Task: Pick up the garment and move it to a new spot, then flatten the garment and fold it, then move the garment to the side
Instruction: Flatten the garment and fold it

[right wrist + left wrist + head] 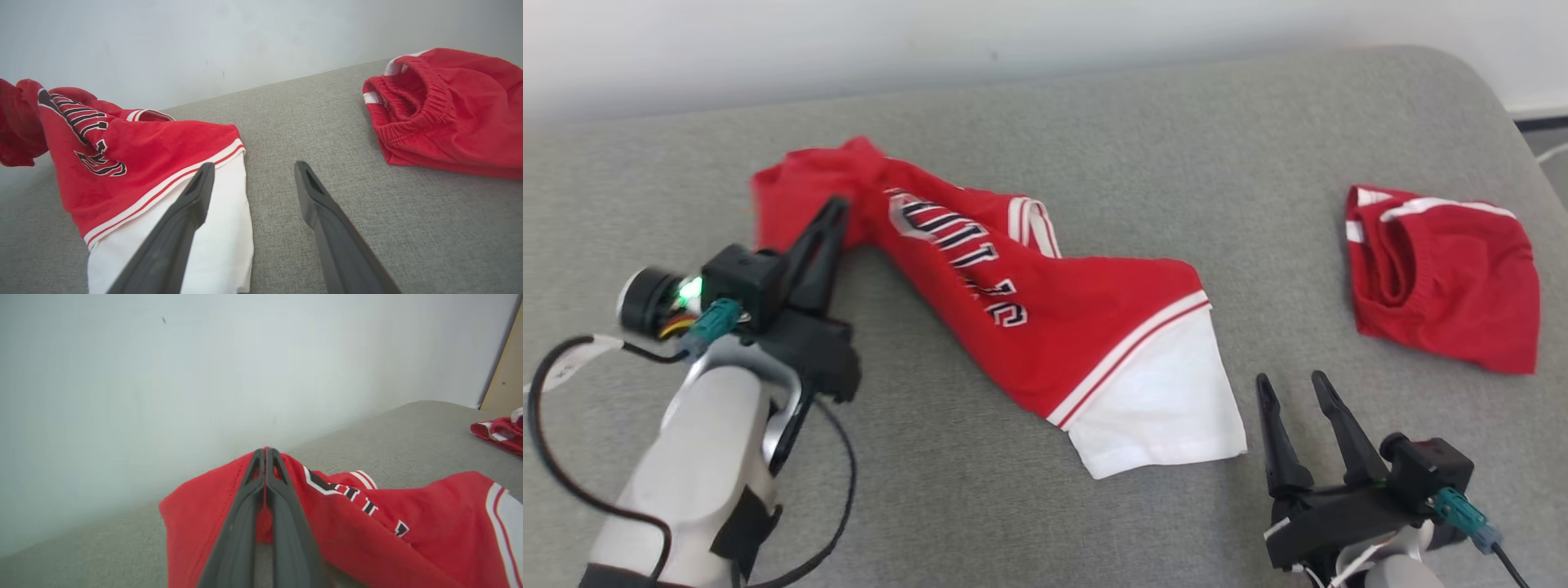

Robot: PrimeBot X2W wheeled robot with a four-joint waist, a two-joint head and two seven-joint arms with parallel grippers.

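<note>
**A:** Where is the garment, and what has hold of it?

**B:** The soft red jersey (1045, 327) with black-and-white lettering sprawls across the middle of the grey fabric-covered surface (1094, 147). Its bunched red end is far and left, and its white hem band (1168, 416) is near and toward the right. The left pincer (836, 214) is clamped tight on that far-left bunch, with a fold of red cloth squeezed between its two fingers. That end looks slightly raised off the surface.

**A:** And the other one?

**B:** The right pincer (1290, 384) stands wide apart and holds nothing. It sits just to the right of the hem band on the near side, and I can't tell whether a finger brushes the cloth.

**A:** How will the jersey behave?

**B:** My guess is light and limp. It should drape and trail rather than keep any shape, so one pinch will drag the rest along in a rope. It isn't fragile or slippery, though a thin pinch could slide off a single layer.

**A:** So where should the second hold go?

**B:** I'd take the white band's near corner, where the doubled edge gives more to bite. Stay well away from the red shorts with an elastic waistband (1445, 294) lying apart at the far right.
</note>
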